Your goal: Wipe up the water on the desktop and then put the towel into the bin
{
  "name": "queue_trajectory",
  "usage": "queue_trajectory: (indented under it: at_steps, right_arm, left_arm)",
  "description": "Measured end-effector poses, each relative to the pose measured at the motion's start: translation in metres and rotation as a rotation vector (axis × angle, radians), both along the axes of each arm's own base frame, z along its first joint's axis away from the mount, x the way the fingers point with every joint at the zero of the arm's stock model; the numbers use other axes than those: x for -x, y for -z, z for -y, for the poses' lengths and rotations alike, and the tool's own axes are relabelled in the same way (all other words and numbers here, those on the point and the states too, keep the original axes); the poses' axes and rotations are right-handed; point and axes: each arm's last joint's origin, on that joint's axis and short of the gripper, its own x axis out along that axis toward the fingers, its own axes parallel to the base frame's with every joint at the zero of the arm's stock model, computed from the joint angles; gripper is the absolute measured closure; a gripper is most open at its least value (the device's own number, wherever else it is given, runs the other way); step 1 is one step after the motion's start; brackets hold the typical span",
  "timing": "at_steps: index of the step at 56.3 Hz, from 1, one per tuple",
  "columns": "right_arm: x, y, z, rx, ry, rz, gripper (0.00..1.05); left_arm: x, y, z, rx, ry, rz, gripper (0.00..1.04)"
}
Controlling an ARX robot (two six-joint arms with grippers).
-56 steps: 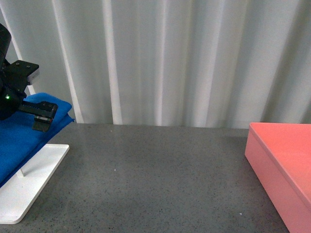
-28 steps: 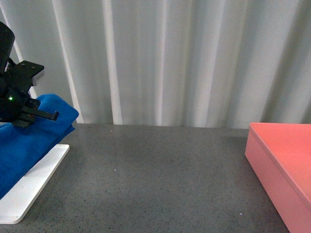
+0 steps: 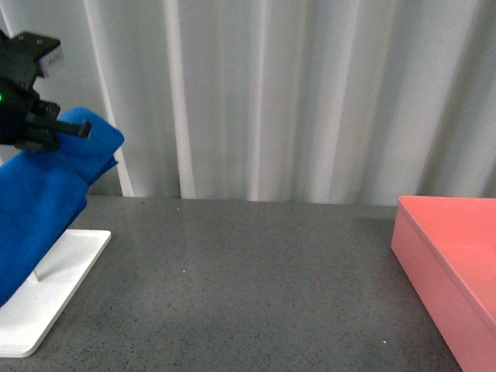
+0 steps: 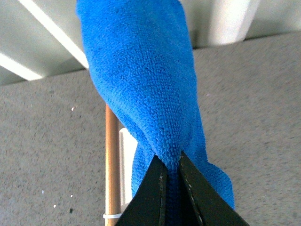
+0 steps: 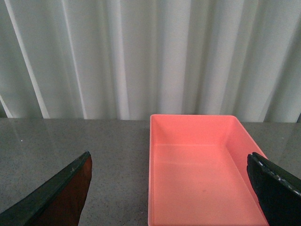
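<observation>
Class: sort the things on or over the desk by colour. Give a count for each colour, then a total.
Blue: 1 (towel)
Pink: 1 (bin)
White: 1 (stand)
Total: 3

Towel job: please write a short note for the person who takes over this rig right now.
Left gripper: shut on the towel, holding it up over the white stand at the left.
Right gripper: open, empty, facing the bin.
Bin: empty, on the desktop at the right.
Done: towel grasped.
Left: wipe the desktop (I see no clear water in these views), then drop the towel in the bin.
</observation>
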Motion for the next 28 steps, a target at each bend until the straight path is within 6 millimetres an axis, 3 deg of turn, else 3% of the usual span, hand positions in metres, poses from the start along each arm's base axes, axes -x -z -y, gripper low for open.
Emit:
queue_trajectory:
  at_steps: [8, 15, 21, 28]
  right_arm:
    - [0.0, 0.0, 0.0, 0.0, 0.0, 0.0, 0.07]
    - [0.0, 0.0, 0.0, 0.0, 0.0, 0.0, 0.07]
    - [0.0, 0.0, 0.0, 0.0, 0.0, 0.0, 0.07]
    - [0.0, 0.0, 0.0, 0.0, 0.0, 0.0, 0.07]
  left_arm:
    - [0.022, -0.048, 0.018, 0.066, 0.095, 0.113, 1.01]
    - [0.05, -0.077, 0.04, 0.127, 0.192, 0.177, 1.01]
    - [0.074, -0.089, 0.066, 0.191, 0.286, 0.205, 1.01]
    - [0.098, -0.088, 0.103, 0.262, 0.392, 0.209, 1.01]
